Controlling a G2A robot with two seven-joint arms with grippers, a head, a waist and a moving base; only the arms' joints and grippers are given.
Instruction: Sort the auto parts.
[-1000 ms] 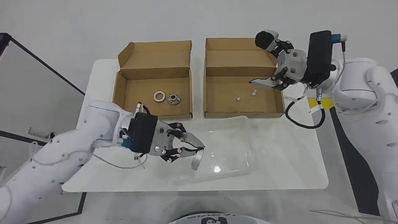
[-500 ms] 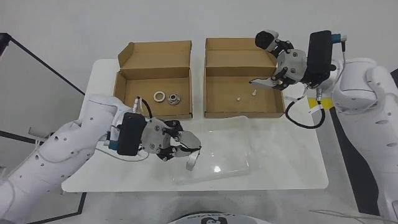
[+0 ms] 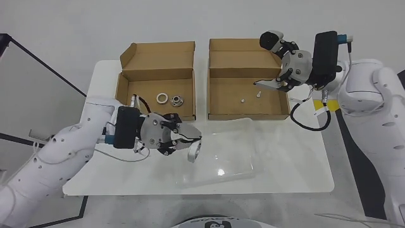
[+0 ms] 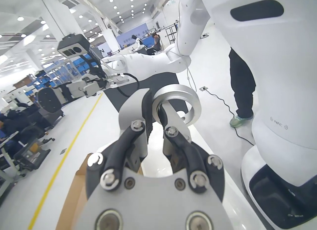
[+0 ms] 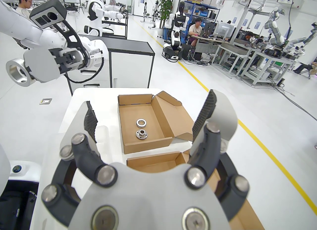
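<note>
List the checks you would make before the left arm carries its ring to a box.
1. Grip: ok; left gripper shut on the ring, one finger through its hole.
2. Matching box: ok; left box holds a similar ring beside a flanged hub.
3. Ring above that box: not ok; it hangs over the clear tray.
4. Path past right gripper: ok; it is open, over the right box.
5. Clearance over box wall: ok; the ring is held well above it.

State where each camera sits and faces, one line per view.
Top view: overhead, facing down at the table; both arms show.
Left wrist view: on that wrist, along the left claw gripping a metal ring, toward the torso.
Right wrist view: on that wrist, past the open right claw, over both boxes.
Shared: all three show the ring.
</note>
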